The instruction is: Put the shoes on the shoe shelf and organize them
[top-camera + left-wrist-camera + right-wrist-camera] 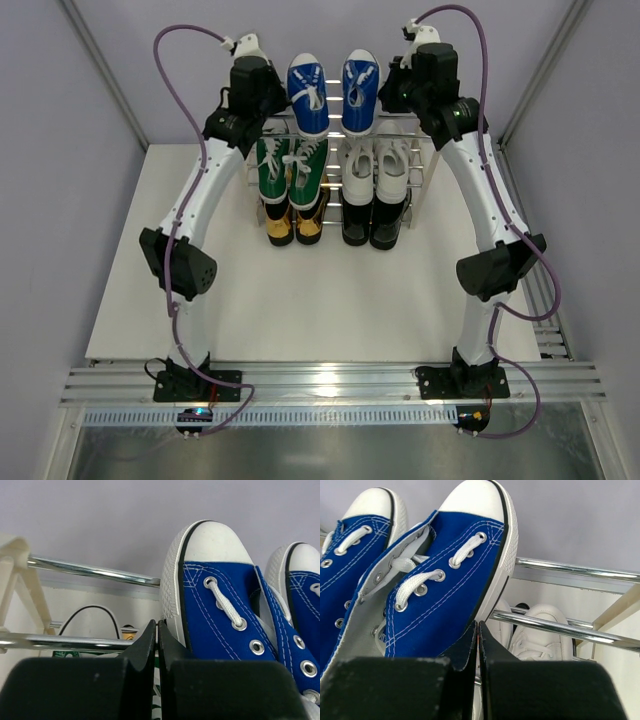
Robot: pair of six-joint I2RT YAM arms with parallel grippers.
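Observation:
The shoe shelf (336, 130) stands at the back of the table. The blue canvas sneakers (307, 95) sit toes up on its top tier. Green sneakers (290, 170) and white sneakers (378, 170) fill the middle tier. Gold loafers (293, 225) and black dress shoes (372, 225) are at the bottom. My left gripper (268, 108) is shut and empty at the left side of the left blue sneaker (220, 595); its fingertips (158, 630) are pressed together. My right gripper (392, 98) is shut and empty at the right side of the right blue sneaker (450, 590).
Chrome rods (95, 571) and a cream side panel (20, 580) are close to the left gripper. A rod (570, 570) and the white sneakers (540, 630) lie just past the right gripper. The white tabletop (320, 300) spreads in front of the shelf, and grey walls enclose the cell.

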